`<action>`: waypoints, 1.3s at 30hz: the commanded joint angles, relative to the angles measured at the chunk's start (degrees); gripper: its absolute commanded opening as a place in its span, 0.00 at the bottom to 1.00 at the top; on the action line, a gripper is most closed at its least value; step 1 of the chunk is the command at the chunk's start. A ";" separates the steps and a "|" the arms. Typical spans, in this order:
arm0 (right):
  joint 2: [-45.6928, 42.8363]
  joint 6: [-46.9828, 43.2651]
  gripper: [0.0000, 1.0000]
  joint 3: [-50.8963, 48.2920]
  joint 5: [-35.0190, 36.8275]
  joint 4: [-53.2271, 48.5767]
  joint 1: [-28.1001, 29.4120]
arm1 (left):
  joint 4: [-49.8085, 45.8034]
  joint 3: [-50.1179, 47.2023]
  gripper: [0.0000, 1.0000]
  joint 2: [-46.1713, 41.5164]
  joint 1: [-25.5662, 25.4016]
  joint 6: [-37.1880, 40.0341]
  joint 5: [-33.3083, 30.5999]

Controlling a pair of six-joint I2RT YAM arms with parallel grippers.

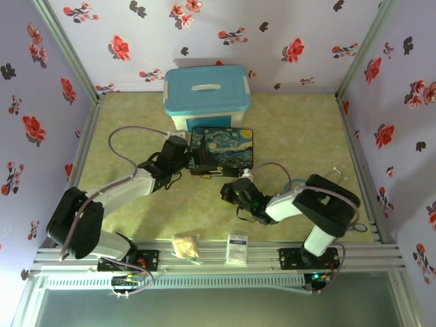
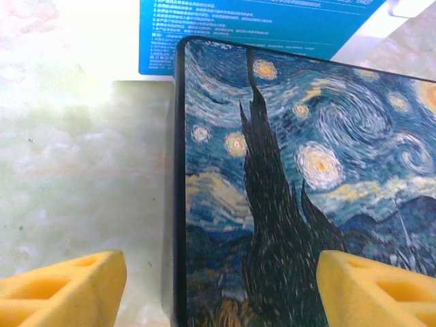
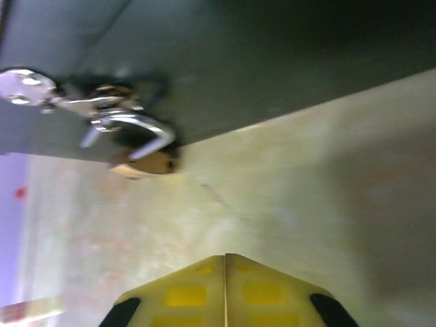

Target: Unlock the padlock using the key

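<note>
Small brass-coloured padlock (image 3: 146, 162) with a thin silver shackle hangs at the front wall of the dark Starry-Night-printed tin box (image 1: 221, 148). It is threaded through a silver clasp (image 3: 102, 102), and its body sits low against the pale green table (image 1: 300, 136). The wrist view is blurred, so I cannot tell whether the shackle is latched or sprung.

Left gripper (image 2: 221, 272): yellow fingers spread wide, straddling the tin's left edge, clamping nothing. Placed as if to brace the tin.

Right gripper (image 3: 225, 276): fingers pressed flat together, near the padlock but apart. Cannot tell whether the thin key is pinched between them.

Progress, as judged: early to middle. The gripper is near the lock but not lined up on it, and nothing is seated in the padlock as far as can be seen. Left to do: find the keyhole, insert the key, turn it, free the shackle.
</note>
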 commanded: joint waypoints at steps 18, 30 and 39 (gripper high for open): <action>-7.25 -21.59 0.37 7.00 0.98 -16.76 -3.66 | 10.05 -15.52 0.29 -0.03 -5.18 -11.49 0.93; -9.70 -20.17 0.38 4.06 6.73 -15.95 -2.87 | 16.23 -11.54 0.20 13.76 -10.76 -17.95 -11.27; -8.03 -19.12 0.42 2.35 4.76 -10.97 -3.62 | 21.82 -7.88 0.21 18.73 -13.34 -14.44 -10.62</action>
